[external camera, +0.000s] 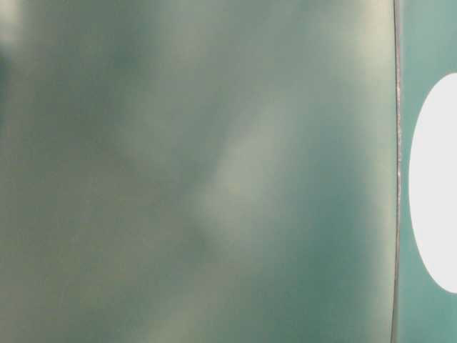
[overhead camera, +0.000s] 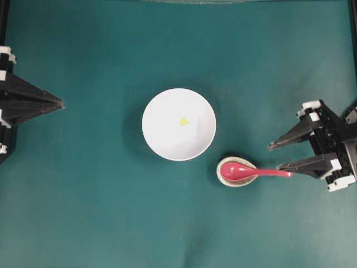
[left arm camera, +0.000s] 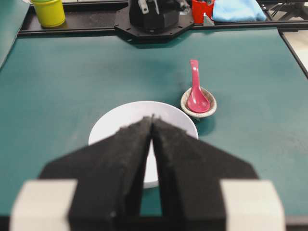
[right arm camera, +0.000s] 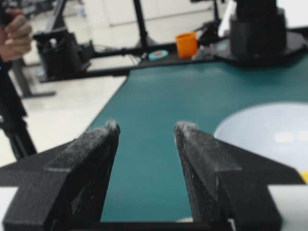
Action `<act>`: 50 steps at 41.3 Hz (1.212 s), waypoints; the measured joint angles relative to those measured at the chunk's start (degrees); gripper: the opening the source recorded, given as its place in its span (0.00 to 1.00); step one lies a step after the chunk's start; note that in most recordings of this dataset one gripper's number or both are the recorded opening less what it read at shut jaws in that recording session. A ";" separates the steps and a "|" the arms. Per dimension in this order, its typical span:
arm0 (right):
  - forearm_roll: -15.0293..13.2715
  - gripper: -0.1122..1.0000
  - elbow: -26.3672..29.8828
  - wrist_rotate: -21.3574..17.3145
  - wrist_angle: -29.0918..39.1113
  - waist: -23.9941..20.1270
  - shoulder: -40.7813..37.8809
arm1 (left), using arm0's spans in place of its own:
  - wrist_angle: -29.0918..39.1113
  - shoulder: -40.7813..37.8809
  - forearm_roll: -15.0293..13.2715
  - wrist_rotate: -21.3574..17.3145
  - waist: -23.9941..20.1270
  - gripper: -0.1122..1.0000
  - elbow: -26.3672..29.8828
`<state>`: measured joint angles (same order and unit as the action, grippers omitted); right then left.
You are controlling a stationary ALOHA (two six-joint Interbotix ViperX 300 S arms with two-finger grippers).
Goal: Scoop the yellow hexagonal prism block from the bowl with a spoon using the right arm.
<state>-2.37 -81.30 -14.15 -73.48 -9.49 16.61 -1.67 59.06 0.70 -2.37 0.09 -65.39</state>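
Your right gripper (overhead camera: 281,156) has its fingers spread apart with one tip high above the spoon (overhead camera: 248,172) handle's end, and closing off-centre down there could flip it from its rest, while the yellow hexagonal prism block (overhead camera: 183,120) waits in the bowl (overhead camera: 162,142) and the left gripper (overhead camera: 60,103) sits pinched together.

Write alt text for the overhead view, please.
A white bowl holding a tiny yellow block sits mid-table; beside it a pink-red spoon rests in a speckled spoon rest. The open right gripper is high above the spoon's handle; the left gripper is shut.
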 measured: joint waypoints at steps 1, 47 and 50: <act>0.70 0.60 -0.18 0.00 -0.62 -0.44 -0.88 | 0.00 0.00 0.00 0.00 0.00 0.18 0.09; 41.75 0.60 3.87 3.87 -5.98 -30.41 -31.11 | 0.09 0.00 0.00 0.00 0.00 0.18 0.00; 42.54 0.60 3.78 5.10 -5.36 -30.41 -31.11 | 0.09 0.00 0.09 0.00 0.00 0.18 0.09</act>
<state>40.17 -77.52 -9.05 -78.84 -39.90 -14.50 -1.58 59.06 0.79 -2.37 0.09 -65.30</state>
